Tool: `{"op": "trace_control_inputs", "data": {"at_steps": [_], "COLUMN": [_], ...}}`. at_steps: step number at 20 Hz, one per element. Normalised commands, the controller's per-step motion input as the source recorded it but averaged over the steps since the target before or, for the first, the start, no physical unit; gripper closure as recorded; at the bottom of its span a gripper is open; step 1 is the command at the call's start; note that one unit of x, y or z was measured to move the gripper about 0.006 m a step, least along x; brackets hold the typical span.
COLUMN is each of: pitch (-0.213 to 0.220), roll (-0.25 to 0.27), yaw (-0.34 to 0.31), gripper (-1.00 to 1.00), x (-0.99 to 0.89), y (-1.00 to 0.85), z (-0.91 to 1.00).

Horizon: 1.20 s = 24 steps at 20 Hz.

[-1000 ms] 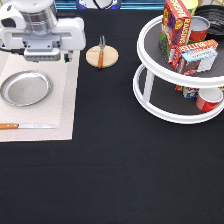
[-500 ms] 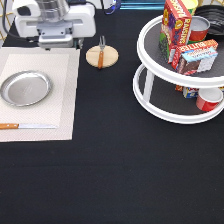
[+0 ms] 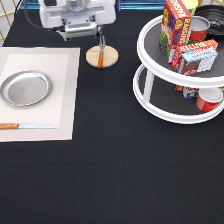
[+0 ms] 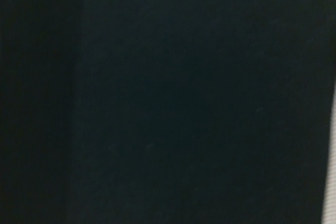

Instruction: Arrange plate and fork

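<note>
1. One gripper (image 3: pixel 80 34) is at the top of the exterior view, left of centre; it is open
2. One plate (image 3: pixel 25 88) lies on one pale placemat (image 3: pixel 60 107) at the left of the frame
3. One fork (image 3: pixel 101 54) rests on one wooden coaster (image 3: pixel 111 57), just below the gripper
4. One knife (image 3: pixel 25 126) lies below the plate
5. One two-tier turntable (image 3: pixel 150 95) at the right holds boxes and cans
6. The wrist view shows dark table (image 4: pixel 165 110) and a pale strip at the right edge

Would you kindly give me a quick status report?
Gripper at exterior view's top, left of fork. Fork on wooden coaster. Plate on placemat.
</note>
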Motion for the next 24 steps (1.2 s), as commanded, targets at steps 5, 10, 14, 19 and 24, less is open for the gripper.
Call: {"op": "trace_control_inputs", "data": {"at_steps": [5,10,14,19,24], "pitch": [-0.076,-0.066,-0.069,-0.077,-0.136], "roll": [-0.01,0.0,-0.005,-0.026,-0.065], "yaw": [-0.05,-0.123,-0.153,-0.172,-0.147], "gripper": [-1.0,-1.0,-1.0,-1.0,-1.0], "x": [-0.79,-0.66,-0.54,-0.43,-0.39], "y": [0.26,-0.01,0.05,0.15,0.25], "z": [-0.21,-0.27,-0.39,-0.36,-0.27]}}
